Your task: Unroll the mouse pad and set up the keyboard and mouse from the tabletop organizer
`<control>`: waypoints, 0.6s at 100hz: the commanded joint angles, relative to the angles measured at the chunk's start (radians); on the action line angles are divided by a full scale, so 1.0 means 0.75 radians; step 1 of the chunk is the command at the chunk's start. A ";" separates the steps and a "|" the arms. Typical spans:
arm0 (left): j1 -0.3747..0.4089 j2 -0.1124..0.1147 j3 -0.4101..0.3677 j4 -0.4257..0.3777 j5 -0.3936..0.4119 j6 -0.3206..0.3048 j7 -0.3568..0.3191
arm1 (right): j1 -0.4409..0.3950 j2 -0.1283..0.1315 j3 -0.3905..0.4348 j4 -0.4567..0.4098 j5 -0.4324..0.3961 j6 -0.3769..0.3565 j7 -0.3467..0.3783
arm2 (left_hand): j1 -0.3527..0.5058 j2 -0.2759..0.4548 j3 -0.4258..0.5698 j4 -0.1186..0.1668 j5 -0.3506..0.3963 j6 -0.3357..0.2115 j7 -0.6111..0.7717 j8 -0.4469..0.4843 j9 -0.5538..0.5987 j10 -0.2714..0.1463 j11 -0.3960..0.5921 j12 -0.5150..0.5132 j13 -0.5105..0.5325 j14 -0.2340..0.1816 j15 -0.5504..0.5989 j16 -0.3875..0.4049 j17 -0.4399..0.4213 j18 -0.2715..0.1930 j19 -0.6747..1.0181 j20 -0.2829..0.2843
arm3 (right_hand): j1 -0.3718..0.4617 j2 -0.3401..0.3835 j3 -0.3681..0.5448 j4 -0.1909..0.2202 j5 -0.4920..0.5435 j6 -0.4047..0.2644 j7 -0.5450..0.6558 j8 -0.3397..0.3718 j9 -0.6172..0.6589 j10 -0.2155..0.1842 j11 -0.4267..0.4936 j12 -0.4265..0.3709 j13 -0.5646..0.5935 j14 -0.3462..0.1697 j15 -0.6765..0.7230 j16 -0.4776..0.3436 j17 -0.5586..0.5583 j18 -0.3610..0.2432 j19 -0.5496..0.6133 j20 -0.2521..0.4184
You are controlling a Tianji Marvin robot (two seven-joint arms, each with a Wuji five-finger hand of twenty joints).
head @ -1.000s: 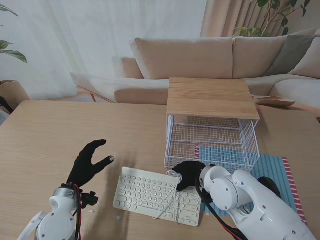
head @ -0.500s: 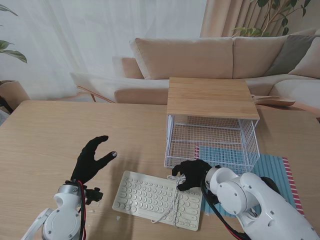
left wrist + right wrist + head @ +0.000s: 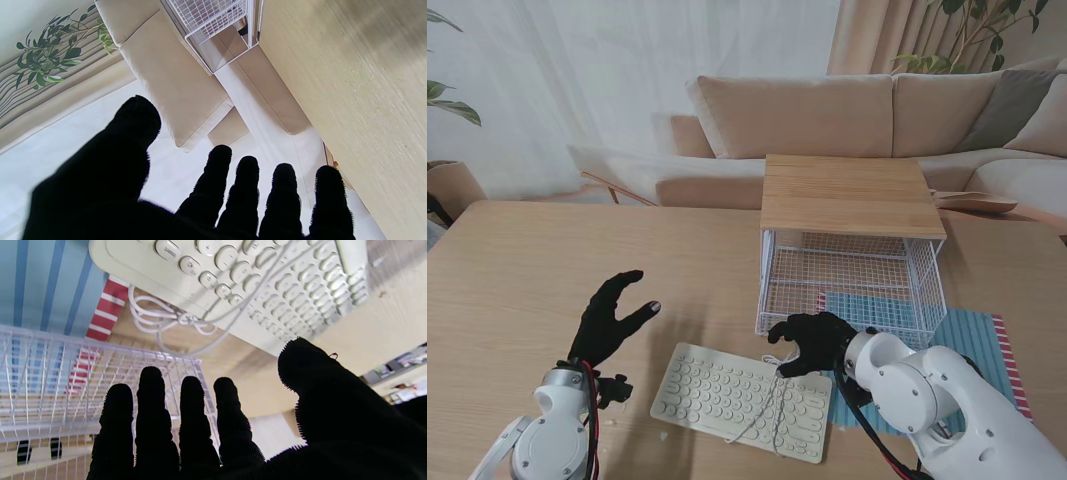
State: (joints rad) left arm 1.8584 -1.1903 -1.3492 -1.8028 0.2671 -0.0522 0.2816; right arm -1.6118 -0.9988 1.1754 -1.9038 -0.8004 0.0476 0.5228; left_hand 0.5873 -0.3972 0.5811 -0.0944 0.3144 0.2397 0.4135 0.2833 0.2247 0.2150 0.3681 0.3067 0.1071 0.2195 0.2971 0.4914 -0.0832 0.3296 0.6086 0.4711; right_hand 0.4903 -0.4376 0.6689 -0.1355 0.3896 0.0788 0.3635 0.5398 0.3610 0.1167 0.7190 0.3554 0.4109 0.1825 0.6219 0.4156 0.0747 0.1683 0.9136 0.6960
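My right hand point(image 3: 812, 340) hangs over the far right corner of the cream keyboard with round keys point(image 3: 742, 399), fingers spread and nothing held. My left hand point(image 3: 610, 320) is raised over bare light wooden worktop point(image 3: 537, 270) to the left of the keyboard, fingers apart and also empty.

The white wire organizer with a wooden top point(image 3: 852, 250) stands just beyond the keyboard, and I place everything from it. The blue striped mouse pad with red-and-white end bands point(image 3: 982, 345) lies flat, partly under the organizer and reaching out toward me on its right side, so I judge the unrolling done. The keyboard is out of the organizer and lies on the worktop nearer to me, skewed, its right end over the edge of the pad. Its white cable point(image 3: 156, 318) is bundled in loops at the back edge, with a strand trailing across the keys. In my judgement the keyboard may want squaring up and the cable clearing.

The mouse is already out on the right part of the pad. I can see it in part behind my right arm; the organizer's lower tier looks empty of it from the stand, though small dark things show behind the wire in my right wrist view, and I cannot tell what they are.

By count: one keyboard, one mouse pad, one organizer, one cable, one mouse partly visible.
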 commanded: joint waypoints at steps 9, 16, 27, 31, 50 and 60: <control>0.001 0.002 -0.003 -0.001 -0.024 -0.017 -0.051 | -0.093 -0.005 0.076 -0.100 -0.013 -0.031 0.017 | -0.027 0.043 -0.042 0.044 -0.043 -0.059 0.007 -0.006 -0.029 -0.072 -0.028 -0.034 -0.040 -0.054 -0.034 -0.035 -0.005 -0.037 -0.051 0.025 | -0.018 0.065 -0.091 0.073 0.028 -0.038 -0.024 0.008 0.026 0.006 -0.038 -0.013 -0.019 0.011 -0.010 -0.012 -0.018 -0.002 -0.034 0.002; -0.003 0.004 -0.002 0.006 -0.028 -0.018 -0.060 | -0.142 -0.009 0.124 -0.133 -0.033 -0.042 0.002 | -0.030 0.048 -0.048 0.043 -0.045 -0.065 0.006 -0.006 -0.029 -0.075 -0.037 -0.039 -0.040 -0.058 -0.040 -0.038 -0.006 -0.037 -0.062 0.018 | -0.013 0.088 -0.104 0.076 0.066 -0.025 -0.010 0.014 0.050 0.015 -0.032 -0.011 -0.005 0.017 -0.003 -0.008 -0.011 0.000 -0.033 0.004; -0.008 0.004 0.000 0.012 -0.042 -0.017 -0.071 | -0.211 -0.015 0.187 -0.169 -0.051 -0.033 -0.016 | -0.032 0.052 -0.056 0.042 -0.045 -0.073 0.007 -0.006 -0.028 -0.076 -0.048 -0.045 -0.043 -0.061 -0.050 -0.043 -0.007 -0.033 -0.079 0.009 | 0.054 0.141 -0.151 0.084 0.094 -0.022 -0.001 0.025 0.069 0.027 -0.031 -0.007 0.007 0.020 0.006 -0.003 -0.008 0.003 -0.037 0.010; -0.009 0.005 0.001 0.013 -0.042 -0.018 -0.073 | -0.231 -0.017 0.203 -0.176 -0.052 -0.022 -0.025 | -0.033 0.054 -0.059 0.042 -0.045 -0.074 0.007 -0.006 -0.027 -0.076 -0.049 -0.046 -0.042 -0.059 -0.052 -0.044 -0.008 -0.031 -0.085 0.007 | 0.104 0.177 -0.186 0.093 0.112 -0.025 0.000 0.030 0.078 0.028 -0.029 -0.005 0.005 0.020 0.007 -0.003 -0.011 -0.004 -0.045 0.015; -0.014 0.006 0.003 0.016 -0.045 -0.019 -0.081 | -0.277 -0.016 0.241 -0.168 -0.067 0.011 -0.001 | -0.038 0.063 -0.071 0.043 -0.056 -0.075 0.004 -0.007 -0.028 -0.077 -0.053 -0.049 -0.043 -0.056 -0.060 -0.045 -0.009 -0.025 -0.109 0.003 | 0.142 0.221 -0.185 0.095 0.138 -0.041 0.003 0.031 0.080 0.025 -0.037 -0.008 -0.021 0.017 -0.010 -0.010 -0.040 -0.015 -0.081 0.012; -0.018 0.007 0.008 0.019 -0.051 -0.012 -0.089 | -0.268 -0.012 0.235 -0.142 -0.084 0.026 0.020 | -0.037 0.065 -0.077 0.043 -0.059 -0.074 0.004 -0.007 -0.029 -0.076 -0.058 -0.052 -0.044 -0.056 -0.061 -0.044 -0.008 -0.024 -0.112 0.007 | 0.145 0.220 -0.189 0.096 0.134 -0.042 0.000 0.030 0.076 0.022 -0.041 -0.008 -0.020 0.013 -0.011 -0.011 -0.038 -0.014 -0.088 0.016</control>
State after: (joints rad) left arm 1.8455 -1.1842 -1.3476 -1.7875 0.2338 -0.0653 0.2342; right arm -1.8114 -1.0071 1.3584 -2.0335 -0.8560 0.0556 0.5152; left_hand 0.5873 -0.3707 0.5430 -0.0944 0.3027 0.2182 0.4135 0.2827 0.2245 0.2046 0.3410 0.2819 0.1057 0.2099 0.2708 0.4706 -0.0833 0.3296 0.5576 0.4712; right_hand 0.5730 -0.3075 0.5455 -0.1156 0.4886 0.0688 0.3579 0.5516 0.4039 0.1288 0.7078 0.3543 0.4109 0.1825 0.6226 0.4156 0.0627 0.1683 0.8677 0.6958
